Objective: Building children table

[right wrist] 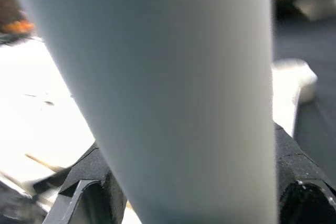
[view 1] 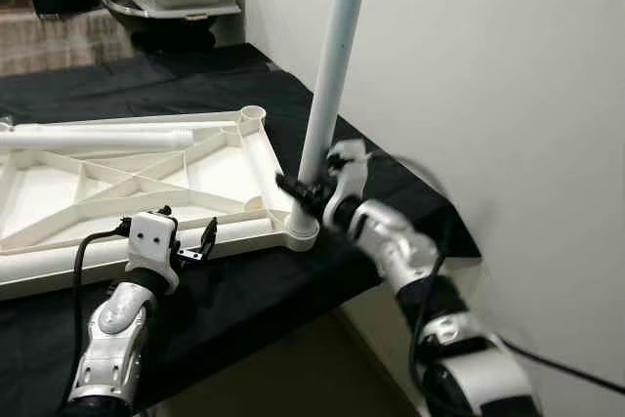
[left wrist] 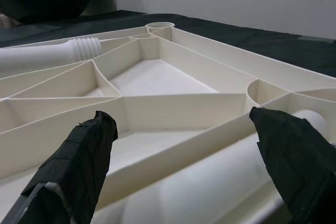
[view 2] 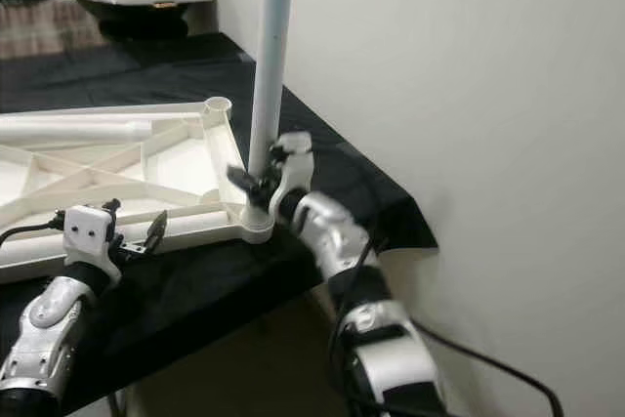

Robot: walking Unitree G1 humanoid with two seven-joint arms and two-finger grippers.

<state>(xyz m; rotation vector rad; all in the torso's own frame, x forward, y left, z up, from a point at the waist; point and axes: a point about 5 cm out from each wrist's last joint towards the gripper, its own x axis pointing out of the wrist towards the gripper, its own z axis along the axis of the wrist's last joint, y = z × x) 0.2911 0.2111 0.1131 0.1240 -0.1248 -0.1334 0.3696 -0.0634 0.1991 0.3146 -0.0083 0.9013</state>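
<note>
On the black-clothed desk (view 1: 234, 300), the right pincer (view 1: 305, 192) stood open around one upright white plastic leg (view 1: 332, 75) socketed in the single ribbed white plastic tabletop (view 1: 225, 168), a second white leg (view 1: 93, 137) lay across it, and the left pincer (view 1: 195, 246) stood open.

head: 2 eyes down on tabletop (view 1: 117, 183) | wrists: close along fingers, sharing tabletop, leg (right wrist: 173, 93)

left gripper (view 1: 195, 244) fingers spread, right gripper (view 1: 305, 193) fingers spread

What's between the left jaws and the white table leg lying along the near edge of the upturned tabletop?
Nothing visible. The left gripper hangs open just in front of the loose white plastic leg, which lies along the near rim of the white ribbed tabletop. The right gripper is open around the upright white leg.
</note>
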